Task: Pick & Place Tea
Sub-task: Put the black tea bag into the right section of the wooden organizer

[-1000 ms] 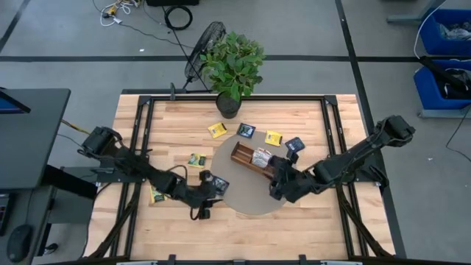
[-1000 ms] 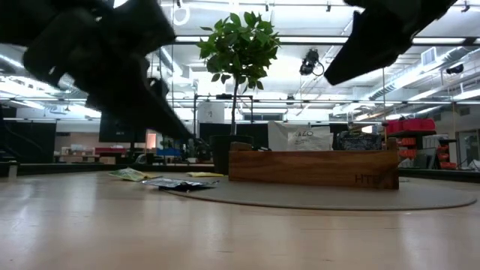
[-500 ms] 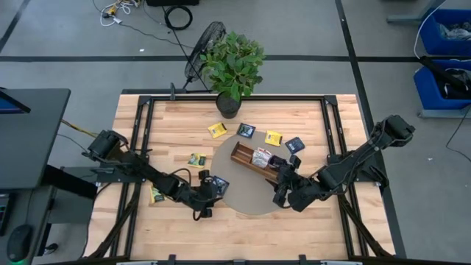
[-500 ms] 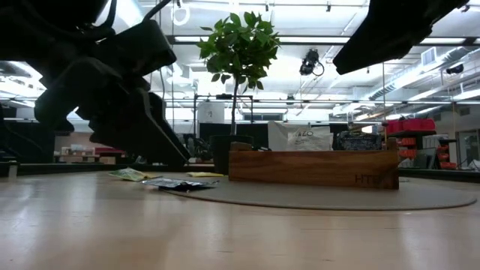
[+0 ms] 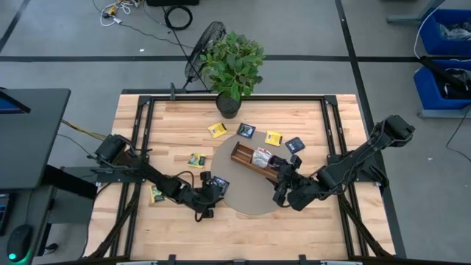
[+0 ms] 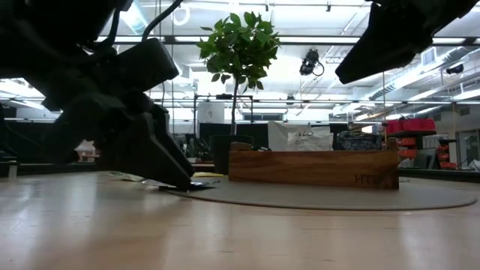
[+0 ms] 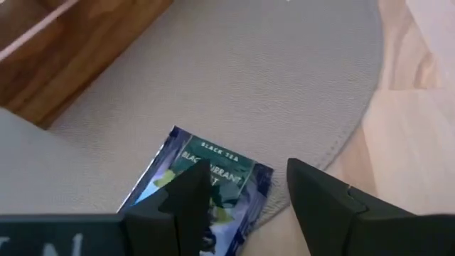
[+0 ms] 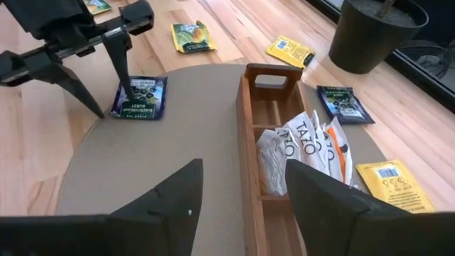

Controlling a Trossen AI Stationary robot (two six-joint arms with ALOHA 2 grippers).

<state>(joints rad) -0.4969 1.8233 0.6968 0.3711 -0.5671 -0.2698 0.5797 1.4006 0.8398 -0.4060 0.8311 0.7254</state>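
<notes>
A dark blue tea packet (image 7: 213,171) lies flat on the left edge of the round grey mat (image 5: 246,195). My left gripper (image 7: 243,171) is open, low over it. One finger (image 8: 128,85) comes down onto the packet's left part and the other (image 8: 89,99) stands just inside the mat's rim. My right gripper (image 5: 283,185) hangs open above the mat, by the near end of the long wooden box (image 5: 254,162). White-and-orange packets (image 8: 302,142) stand in the box. My left gripper slants down from the table's left side. One fingertip (image 7: 192,188) is at the dark blue packet's left part (image 8: 135,99). Whether it touches the packet I cannot tell. The packet lies flat on the mat.
Loose packets lie around the mat: yellow (image 5: 216,130), dark (image 5: 246,130), yellow (image 5: 273,137), dark blue (image 5: 294,144), green (image 5: 196,159), and one under the left arm (image 5: 156,195). A potted plant (image 5: 234,66) stands at the far edge.
My left gripper has sunk toward the dark blue packet, from well above the table down to mat height. The packet and the box have stayed where they were.
</notes>
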